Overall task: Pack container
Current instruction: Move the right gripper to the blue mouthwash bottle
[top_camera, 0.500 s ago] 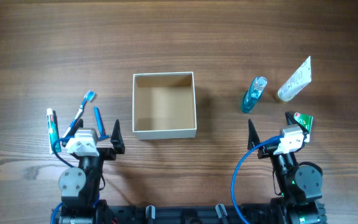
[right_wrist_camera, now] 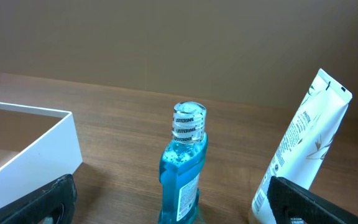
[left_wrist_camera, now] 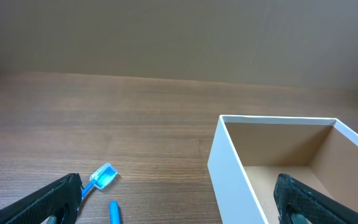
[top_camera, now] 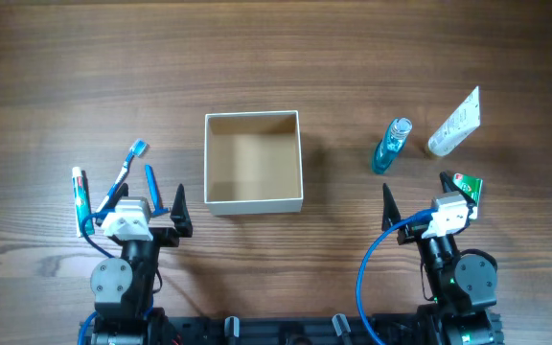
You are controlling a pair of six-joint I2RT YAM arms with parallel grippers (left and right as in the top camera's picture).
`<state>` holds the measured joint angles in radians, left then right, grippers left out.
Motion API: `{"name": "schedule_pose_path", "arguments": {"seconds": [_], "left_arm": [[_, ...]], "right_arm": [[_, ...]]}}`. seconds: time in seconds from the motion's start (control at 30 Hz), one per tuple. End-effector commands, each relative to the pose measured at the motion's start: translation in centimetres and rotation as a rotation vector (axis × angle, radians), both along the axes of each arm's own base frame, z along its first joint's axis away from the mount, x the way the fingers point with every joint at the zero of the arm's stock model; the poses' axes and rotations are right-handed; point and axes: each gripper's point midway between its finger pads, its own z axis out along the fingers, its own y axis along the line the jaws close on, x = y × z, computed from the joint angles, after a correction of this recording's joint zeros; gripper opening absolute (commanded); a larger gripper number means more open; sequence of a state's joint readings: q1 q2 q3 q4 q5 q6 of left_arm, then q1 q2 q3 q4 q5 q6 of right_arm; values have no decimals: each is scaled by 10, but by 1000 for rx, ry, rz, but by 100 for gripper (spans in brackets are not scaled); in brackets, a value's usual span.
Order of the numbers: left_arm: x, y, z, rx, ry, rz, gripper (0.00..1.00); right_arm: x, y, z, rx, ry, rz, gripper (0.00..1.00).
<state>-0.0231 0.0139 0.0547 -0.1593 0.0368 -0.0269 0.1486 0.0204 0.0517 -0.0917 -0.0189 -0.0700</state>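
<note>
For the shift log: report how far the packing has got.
Done: nothing; the box is empty. In hand: nothing; the left hand and right hand are both open. Left: the toothbrush, toothpaste, mouthwash, white tube and a green packet all lie on the table, outside the box.

The tabletop [top_camera: 276, 57] is showing matt brown wood grain. The container [top_camera: 253, 202] is showing smooth white card outside and dull tan cardboard inside. The bottle [right_wrist_camera: 182, 168] is gleaming as clear, glossy plastic, the tube [right_wrist_camera: 303, 149] is looking like smooth white plastic, and the toothbrush [left_wrist_camera: 103, 177] is showing translucent blue plastic.
</note>
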Motion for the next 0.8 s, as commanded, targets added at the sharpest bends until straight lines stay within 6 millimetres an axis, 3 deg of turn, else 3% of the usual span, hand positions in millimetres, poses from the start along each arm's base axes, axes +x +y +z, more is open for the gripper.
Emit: {"name": "schedule_pose_path", "arguments": {"seconds": [0.0, 0.63, 0.77], "left_arm": [[0, -1, -2, 17, -7, -15, 100], [0, -2, -2, 15, -7, -19, 100], [-1, -2, 8, -169, -9, 4, 100]], "right_arm": [[0, 0, -2, -7, 1, 4, 100], [0, 4, 1, 4, -9, 26, 100], [-3, 9, 7, 257, 43, 38, 100]]}}
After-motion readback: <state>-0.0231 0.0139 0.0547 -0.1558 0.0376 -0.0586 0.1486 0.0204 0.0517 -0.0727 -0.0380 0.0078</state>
